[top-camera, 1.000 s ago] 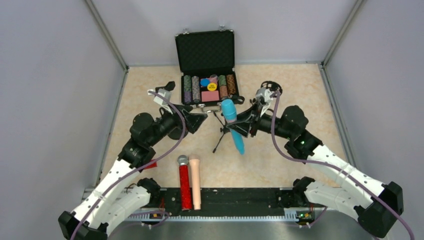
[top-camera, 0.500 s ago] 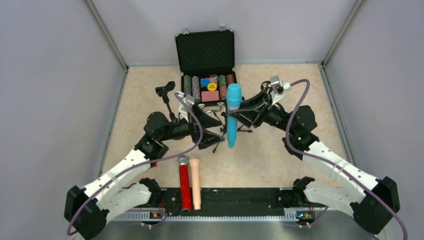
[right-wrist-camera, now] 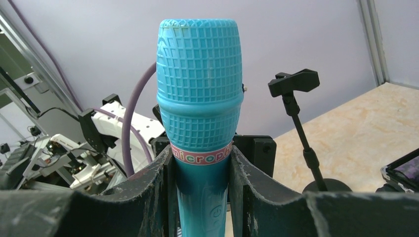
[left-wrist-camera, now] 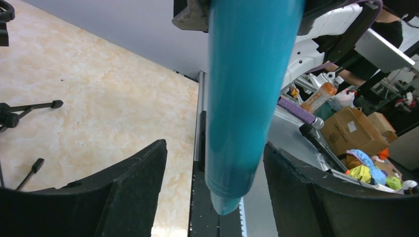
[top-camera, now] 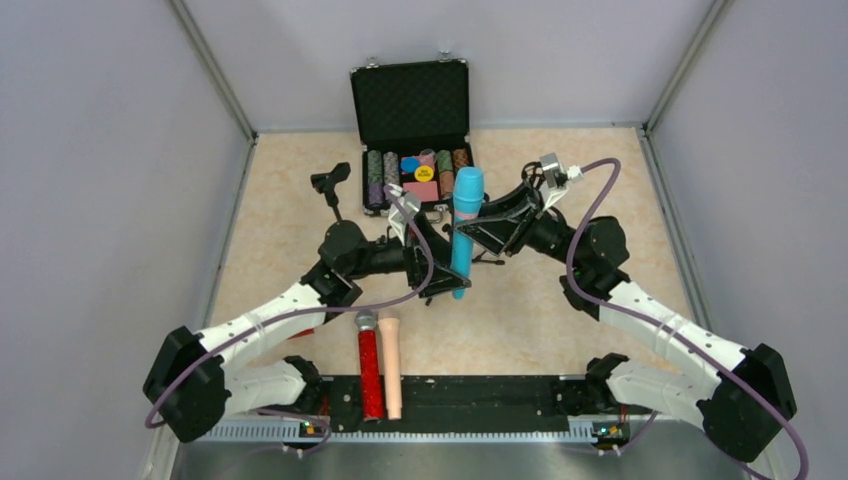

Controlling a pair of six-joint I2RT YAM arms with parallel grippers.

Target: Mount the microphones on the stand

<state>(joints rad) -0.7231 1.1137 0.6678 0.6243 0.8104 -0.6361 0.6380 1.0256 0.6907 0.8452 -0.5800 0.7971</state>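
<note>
My right gripper (right-wrist-camera: 201,165) pinches the light blue plastic stick microphone (right-wrist-camera: 200,98) upright in the air, jaws closed on its neck at the lettered band. My left gripper (left-wrist-camera: 213,153) is open astride the tapered tail, with a gap on each side. The microphone looks light, stiff and smooth, so probably slippery. I'd grip mid-handle, not the taper. The black clip-topped stand (top-camera: 331,188) is well apart, rear left.

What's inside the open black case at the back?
The case holds rows of stacked chips, a pink block and a yellow disc. The blue microphone hides its right front corner.
</note>
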